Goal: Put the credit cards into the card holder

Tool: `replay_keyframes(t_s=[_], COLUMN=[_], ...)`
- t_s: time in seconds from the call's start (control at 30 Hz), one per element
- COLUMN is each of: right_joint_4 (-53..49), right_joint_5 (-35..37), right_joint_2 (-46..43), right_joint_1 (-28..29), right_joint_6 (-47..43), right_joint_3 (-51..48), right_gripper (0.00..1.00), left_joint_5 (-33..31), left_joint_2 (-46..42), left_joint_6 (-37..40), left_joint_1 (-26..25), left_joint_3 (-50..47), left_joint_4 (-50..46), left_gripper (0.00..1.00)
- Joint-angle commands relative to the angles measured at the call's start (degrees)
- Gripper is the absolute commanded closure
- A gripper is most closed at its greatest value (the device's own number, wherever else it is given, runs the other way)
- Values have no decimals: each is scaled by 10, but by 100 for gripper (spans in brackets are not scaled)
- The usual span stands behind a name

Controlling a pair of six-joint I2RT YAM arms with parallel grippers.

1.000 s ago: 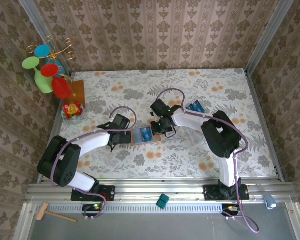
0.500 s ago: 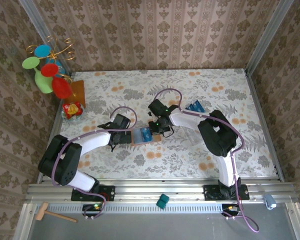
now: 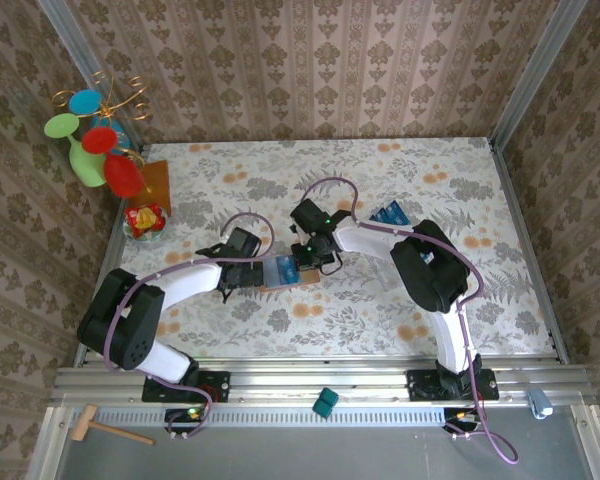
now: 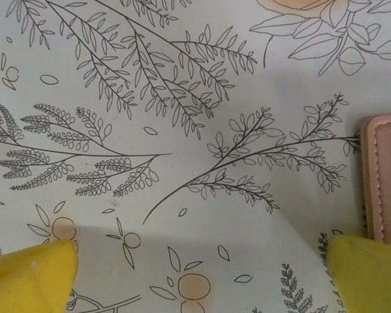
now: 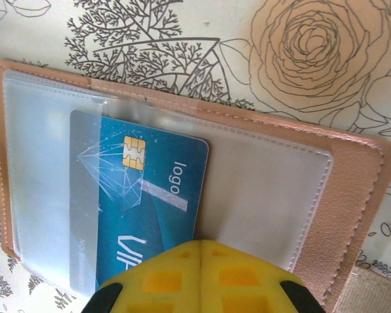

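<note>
at the far left a wire stand (image 3: 92,130) with coloured discs is standing at the edge of the flowered tabletop (image 3: 430,170), with an amber square (image 3: 153,183) lying just beside it and a small red and yellow object (image 3: 143,220) sitting a little nearer the arms. down on the rail in front, a wooden mallet (image 3: 105,428) is lying to the left and a teal block (image 3: 325,403) is sitting near the middle.

the left gripper (image 3: 252,272) is hanging low over the tabletop at the left edge of the card holder (image 3: 288,272). its jaws are standing wide apart, gripping nothing: in the left wrist view the two yellow fingertips (image 4: 32,277) are framing bare printed tabletop, and the pink stitched edge of the card holder is showing just beside the right-hand fingertip.

the card holder is lying open and flat near the middle of the tabletop, between the two grippers. a blue card (image 5: 140,208) is sitting partway under its clear sleeve, one long side inside and the rest, chip included, sticking out.

the right gripper (image 5: 202,277) is reaching in from the right with its yellow fingers pressed together, tips meeting the near edge of that blue card; whether the edge is pinched between them is not clear.

further right, the other credit cards (image 3: 390,214) are lying in a small blue pile, well apart from the card holder.
</note>
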Motion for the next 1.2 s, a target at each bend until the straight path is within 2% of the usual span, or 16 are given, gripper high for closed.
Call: replay_keyframes(t_s=[0.0,1.17], right_joint_4=[-4,34], right_joint_5=[-14,-69], right_joint_2=[15,40], right_joint_1=[7,28], right_joint_6=[10,60], right_joint_3=[17,45], right_gripper=[97,97], left_joint_5=[4,6], left_joint_2=[19,30], left_joint_6=[12,4], left_joint_1=[1,-15], left_joint_3=[5,6], left_joint_4=[12,25], left_gripper=[0,0])
